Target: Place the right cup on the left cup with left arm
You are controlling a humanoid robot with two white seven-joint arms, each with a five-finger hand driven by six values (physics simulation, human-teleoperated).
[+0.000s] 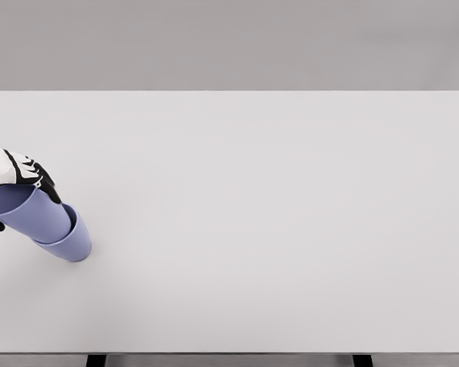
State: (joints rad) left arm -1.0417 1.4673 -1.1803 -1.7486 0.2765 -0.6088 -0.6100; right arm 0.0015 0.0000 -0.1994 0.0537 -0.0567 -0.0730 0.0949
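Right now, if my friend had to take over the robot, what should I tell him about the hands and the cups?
Left hand: at the table's left edge, fingers closed on the rim of the upper cup.
Right hand: not in view.
Cups: the upper cup sits tilted inside the lower cup, both purple, near the left edge.
Done: the cup is nested in the other.
Left: let go and pull the hand away; check the stack settles upright.
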